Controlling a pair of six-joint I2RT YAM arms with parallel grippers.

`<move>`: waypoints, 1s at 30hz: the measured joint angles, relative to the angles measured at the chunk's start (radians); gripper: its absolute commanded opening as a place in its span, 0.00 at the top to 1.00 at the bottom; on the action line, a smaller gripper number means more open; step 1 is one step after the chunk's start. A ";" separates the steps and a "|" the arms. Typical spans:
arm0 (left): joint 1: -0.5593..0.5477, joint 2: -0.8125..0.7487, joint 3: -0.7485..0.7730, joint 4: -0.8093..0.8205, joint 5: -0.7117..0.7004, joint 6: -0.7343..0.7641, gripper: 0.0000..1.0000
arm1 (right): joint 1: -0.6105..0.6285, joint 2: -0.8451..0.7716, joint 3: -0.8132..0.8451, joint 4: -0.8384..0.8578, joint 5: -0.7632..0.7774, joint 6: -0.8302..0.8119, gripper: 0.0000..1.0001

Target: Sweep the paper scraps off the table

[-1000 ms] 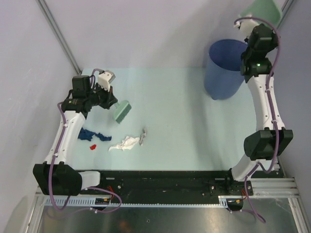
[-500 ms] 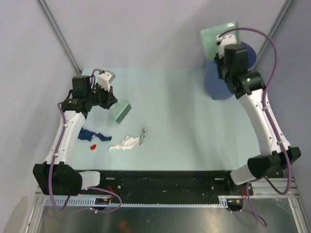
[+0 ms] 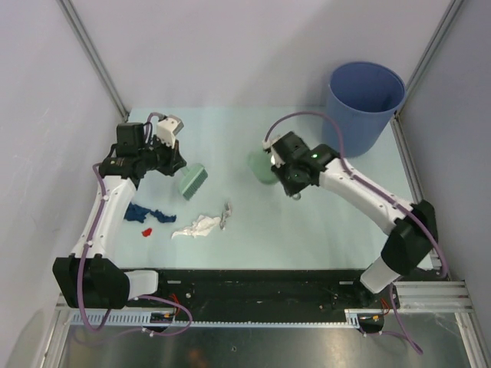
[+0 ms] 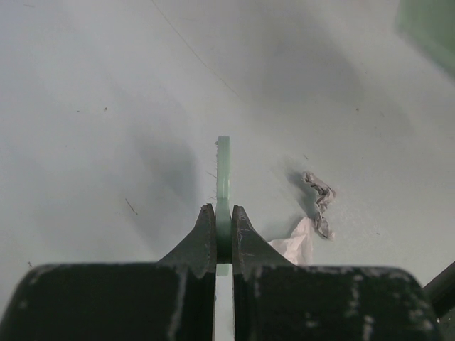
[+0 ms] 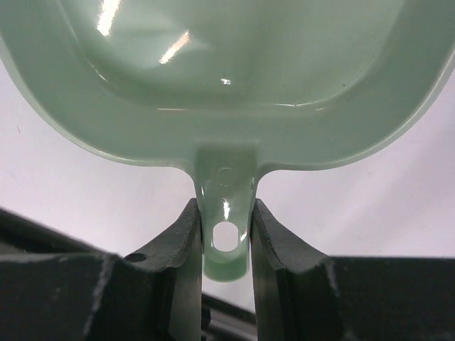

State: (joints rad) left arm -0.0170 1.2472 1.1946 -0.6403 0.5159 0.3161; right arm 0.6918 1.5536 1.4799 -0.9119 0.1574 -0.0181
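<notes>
The paper scraps (image 3: 196,227) — light, soft wads loose at the near left of the table (image 3: 307,230) — are judged better pushed than pinched, the hand brush (image 3: 192,179) being clamped in the left gripper (image 4: 223,226) and the dustpan (image 5: 227,71) held by its handle in the right gripper (image 5: 225,213).

The right arm (image 3: 360,190) hides most of the dustpan (image 3: 258,169) from above (left fingers (image 4: 247,245) cover part of 1 white scrap (image 4: 295,240)).
</notes>
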 measured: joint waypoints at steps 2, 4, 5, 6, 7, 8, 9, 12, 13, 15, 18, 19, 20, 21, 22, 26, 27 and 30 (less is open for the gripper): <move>0.000 0.000 -0.004 0.000 0.000 0.000 1.00 | 0.036 0.051 -0.021 -0.048 -0.021 0.014 1.00; 0.000 0.000 -0.005 -0.001 0.000 0.000 1.00 | 0.069 0.091 -0.032 -0.082 -0.037 0.026 1.00; 0.000 0.000 -0.006 -0.001 0.000 0.000 1.00 | 0.089 0.109 -0.039 -0.095 -0.041 0.031 1.00; 0.000 0.000 -0.007 0.000 0.000 0.001 1.00 | 0.107 0.127 -0.044 -0.107 -0.045 0.037 1.00; 0.000 0.000 -0.010 0.000 0.000 0.003 1.00 | 0.123 0.145 -0.051 -0.115 -0.050 0.042 1.00; 0.000 0.000 -0.013 0.000 0.000 0.007 1.00 | 0.138 0.162 -0.058 -0.119 -0.055 0.045 1.00; 0.000 0.000 -0.017 0.000 -0.001 0.008 1.00 | 0.153 0.177 -0.066 -0.123 -0.064 0.048 1.00; 0.000 0.000 -0.021 -0.003 -0.010 0.016 1.00 | 0.177 0.219 -0.084 -0.128 -0.093 0.052 1.00; 0.000 0.000 -0.021 -0.004 -0.016 0.018 1.00 | 0.180 0.232 -0.087 -0.129 -0.098 0.053 1.00; -0.003 0.000 -0.021 -0.005 -0.023 0.024 1.00 | 0.180 0.262 -0.090 -0.130 -0.113 0.053 1.00; -0.014 0.000 -0.021 -0.006 -0.027 0.024 1.00 | 0.185 0.295 -0.091 -0.129 -0.124 0.053 1.00; -0.019 0.000 -0.021 -0.006 -0.026 0.023 1.00 | 0.188 0.303 -0.091 -0.129 -0.124 0.052 1.00; -0.023 0.000 -0.021 -0.006 -0.026 0.023 1.00 | 0.192 0.309 -0.092 -0.130 -0.126 0.052 1.00; -0.028 0.001 -0.021 -0.006 -0.026 0.021 1.00 | 0.203 0.311 -0.092 -0.133 -0.125 0.052 1.00; -0.032 0.002 -0.021 -0.006 -0.025 0.019 1.00 | 0.214 0.313 -0.092 -0.139 -0.125 0.052 1.00; -0.037 0.003 -0.030 -0.023 -0.011 0.006 1.00 | 0.283 0.313 -0.092 -0.189 -0.127 0.052 1.00; -0.038 0.003 -0.032 -0.032 0.000 -0.002 1.00 | 0.294 0.313 -0.092 -0.198 -0.131 0.052 1.00; -0.055 0.003 -0.047 -0.045 0.042 -0.021 1.00 | 0.328 0.314 -0.092 -0.212 -0.165 0.048 1.00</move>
State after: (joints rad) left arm -0.0723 1.2499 1.1477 -0.6849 0.5575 0.2955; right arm 1.0195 1.8671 1.3876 -1.1236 -0.0078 0.0296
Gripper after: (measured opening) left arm 0.047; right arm 0.292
